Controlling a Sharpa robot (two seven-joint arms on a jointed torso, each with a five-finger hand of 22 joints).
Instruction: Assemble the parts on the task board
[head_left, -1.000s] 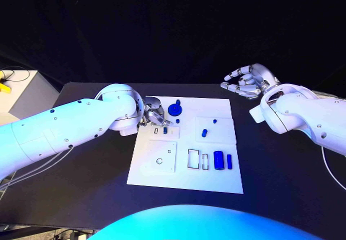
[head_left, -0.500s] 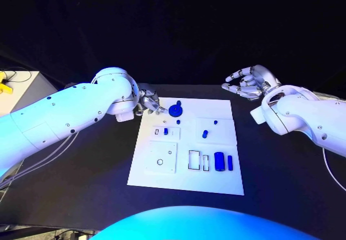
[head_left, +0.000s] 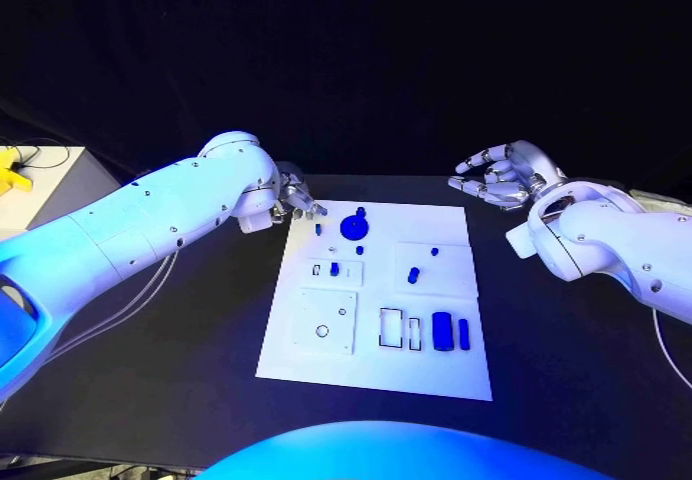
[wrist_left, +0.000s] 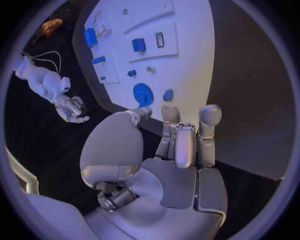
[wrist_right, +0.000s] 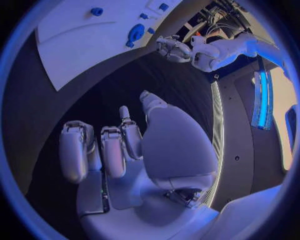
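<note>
Over the last second our left hand (head_left: 296, 194) has come down and across to the board's far left corner; a second ago it was higher, over the small plate with the slot and the short blue part (head_left: 335, 268), near the gear (head_left: 353, 226). Now it hangs just off the board's edge, fingers loosely curled in and, so far as the left wrist view shows, with nothing between them. We judge the hand to be coming in for the next pick.

Our right hand (head_left: 498, 175) has barely moved. It hovers off the board's far right corner, well apart from every part, fingers curled in and holding nothing.

The parts lie on the board: the gear at the far end, a peg (head_left: 413, 274) right of the middle, two upright blocks (head_left: 441, 331) towards the near right beside empty outlined slots.

From the head view we cannot tell whether the short part is fully seated in its slot. A small blue piece (wrist_left: 168, 95) sits beside the gear close to the left fingertips (wrist_left: 209, 114); its shape is hard to make out.
</note>
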